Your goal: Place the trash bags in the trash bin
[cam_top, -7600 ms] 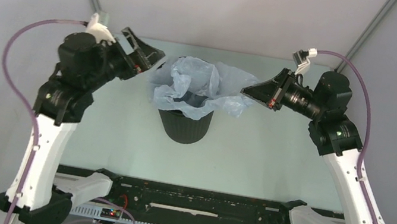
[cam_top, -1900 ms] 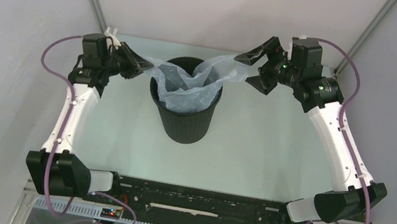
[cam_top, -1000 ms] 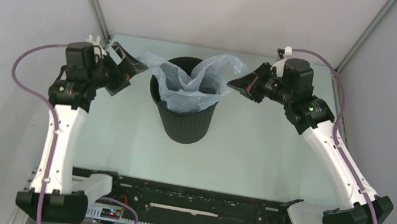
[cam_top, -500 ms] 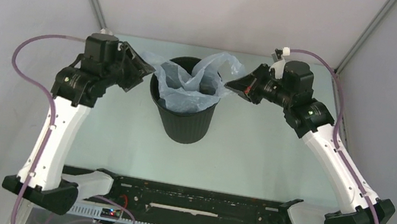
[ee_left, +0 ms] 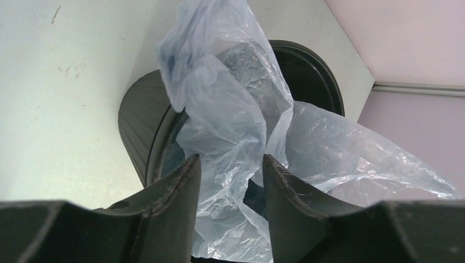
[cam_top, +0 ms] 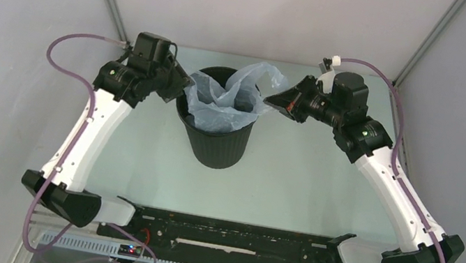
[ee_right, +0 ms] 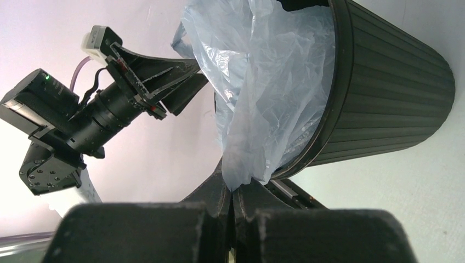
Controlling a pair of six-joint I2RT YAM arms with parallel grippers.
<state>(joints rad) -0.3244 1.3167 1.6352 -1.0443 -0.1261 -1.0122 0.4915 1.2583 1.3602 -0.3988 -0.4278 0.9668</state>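
- The round, matte black plastic trash bin (cam_top: 217, 147) stands upright on the pale greenish tabletop (cam_top: 306, 185), toward the far end, between the two arms.
- The thin, translucent, pale grey-blue plastic trash bag (cam_top: 220, 105) sits with most of its wrinkled film inside the bin's mouth. Loose flaps rise above the rim on the left and on the far right.
- The left gripper (cam_top: 179, 86) is at the left side of the rim, pointing toward the bin.
- In the left wrist view its two dark fingers (ee_left: 178, 189) stand apart with a clear gap, unclenched. Crumpled film of the trash bag (ee_left: 230, 109) shows in that gap and spills over the rim of the trash bin (ee_left: 137, 115).
- Whether either finger touches the film cannot be told.
- The right gripper (cam_top: 272, 101) is at the right side of the rim, just beside the raised right flap.
- In the right wrist view the right gripper (ee_right: 234, 189) has its fingers pressed together, clenched on a gathered point of the trash bag (ee_right: 274, 82). From that pinch the film fans up and out across the bin's mouth.
- That view shows the ribbed side wall of the trash bin (ee_right: 384, 93) tapering toward its base.
- It also shows the left gripper (ee_right: 193, 81) on the opposite side of the film, its jaws parted around the bag's edge.
- The flap held by the right gripper lies outside and above the rim, not tucked down.
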